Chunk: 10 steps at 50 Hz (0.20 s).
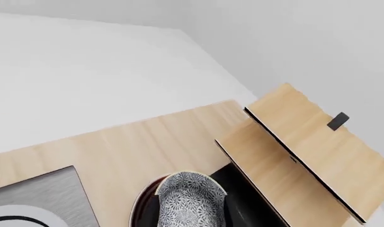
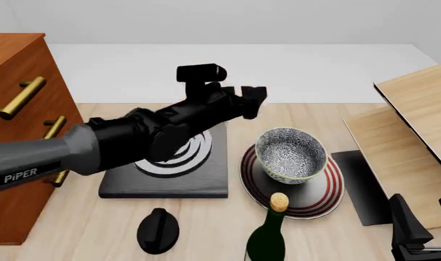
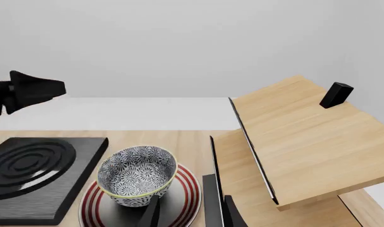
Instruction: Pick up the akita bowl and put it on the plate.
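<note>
Akita bowl (image 2: 291,154) resting on the plate (image 2: 329,190).
Left gripper (image 2: 250,101), fingers apart and empty, hovers at the bowl's 10 o'clock; right gripper (image 2: 423,225) released at 4 o'clock.

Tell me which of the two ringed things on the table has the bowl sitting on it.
The akita bowl sits on the plate, round and white with red rings. The black square slab with grey-white rings, beside it under the left arm, carries nothing.

I see the akita bowl (image 2: 291,154) sitting on the plate (image 2: 323,191), with the slab (image 2: 168,175) left of the plate and the bottle (image 2: 267,234) before it.
</note>
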Available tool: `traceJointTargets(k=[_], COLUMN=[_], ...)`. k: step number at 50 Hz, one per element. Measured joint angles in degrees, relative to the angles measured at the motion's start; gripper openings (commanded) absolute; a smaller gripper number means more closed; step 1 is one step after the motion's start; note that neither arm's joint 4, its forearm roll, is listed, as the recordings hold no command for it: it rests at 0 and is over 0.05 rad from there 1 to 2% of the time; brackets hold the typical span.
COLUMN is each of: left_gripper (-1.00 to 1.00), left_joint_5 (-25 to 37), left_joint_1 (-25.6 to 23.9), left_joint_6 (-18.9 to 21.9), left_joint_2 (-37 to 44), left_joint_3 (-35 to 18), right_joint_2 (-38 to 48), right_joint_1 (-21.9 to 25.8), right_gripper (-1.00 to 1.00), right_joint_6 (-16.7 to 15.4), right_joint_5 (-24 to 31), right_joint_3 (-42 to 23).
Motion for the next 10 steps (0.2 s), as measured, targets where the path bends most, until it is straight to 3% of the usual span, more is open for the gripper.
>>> traceJointTargets(k=[10], left_gripper=[1.0], left_joint_5=[2.06], left_joint_1=[1.06], left_joint_6=[1.63], left_joint_2=[-7.51], left_joint_3=[2.02], right_joint_2=[0.0], right_joint_1=[0.0], right_gripper=[1.0], right_joint_6=[0.0], right_joint_5=[0.0], right_joint_3=[0.0])
